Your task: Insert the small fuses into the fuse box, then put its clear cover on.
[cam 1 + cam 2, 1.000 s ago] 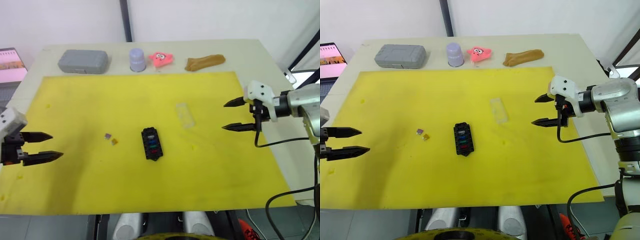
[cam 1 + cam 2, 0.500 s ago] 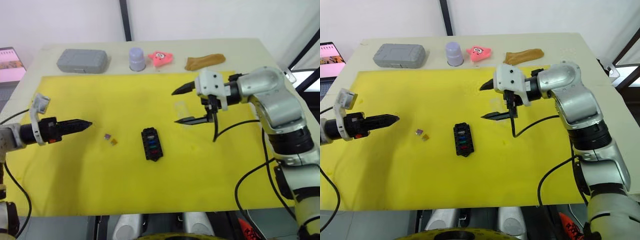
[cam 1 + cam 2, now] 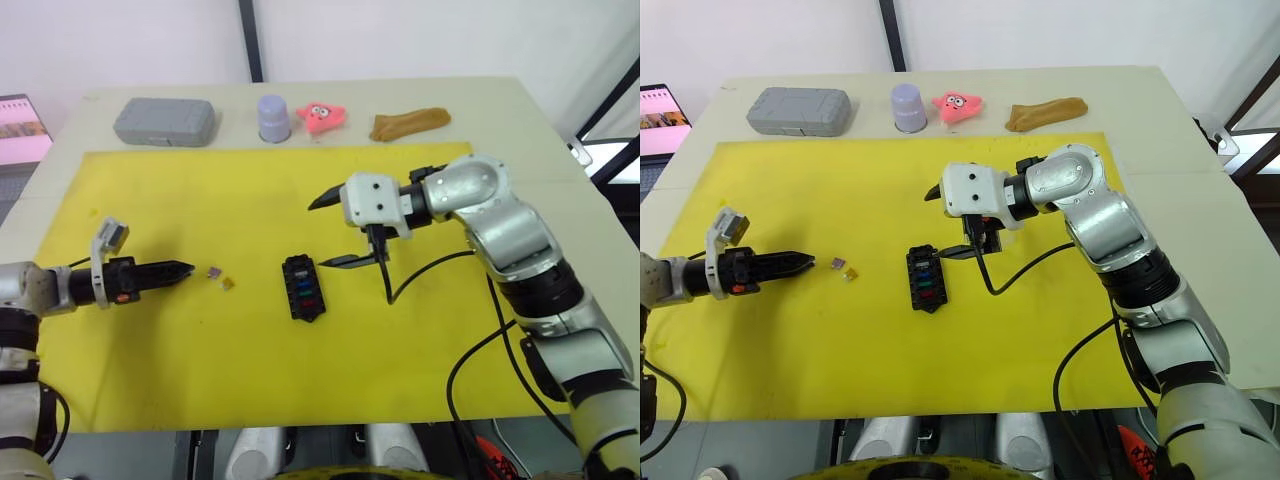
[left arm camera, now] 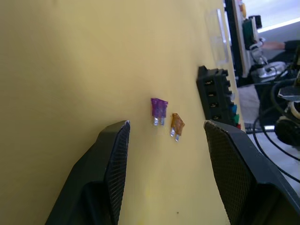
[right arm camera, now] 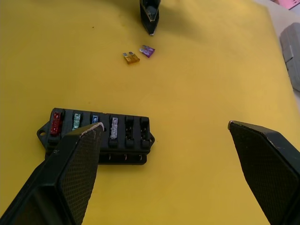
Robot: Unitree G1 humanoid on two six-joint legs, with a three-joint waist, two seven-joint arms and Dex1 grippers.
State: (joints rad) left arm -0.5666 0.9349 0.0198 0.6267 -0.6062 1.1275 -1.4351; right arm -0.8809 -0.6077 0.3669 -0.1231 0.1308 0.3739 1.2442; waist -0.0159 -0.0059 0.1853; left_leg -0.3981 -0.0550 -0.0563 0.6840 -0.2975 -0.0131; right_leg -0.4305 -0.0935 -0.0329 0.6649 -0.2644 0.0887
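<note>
Both arms are closing in on the fuse box: the left gripper, partly open and empty, is now just short of the purple fuse and orange fuse beside it; the right gripper, spread wide and empty, is hovering just above. Two slots are awaiting fuses.

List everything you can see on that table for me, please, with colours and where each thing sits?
yellow mat: one, covers most of the table
fuse box: one, black, mat centre, four fuses seated
loose fuses: two, purple and orange, left of the box
grey case: one, far edge, left
lavender cup: one, far edge
pink toy: one, beside the cup
brown lump: one, far edge, right
left gripper: black, open, by the loose fuses
right gripper: black, open, above the box
</note>
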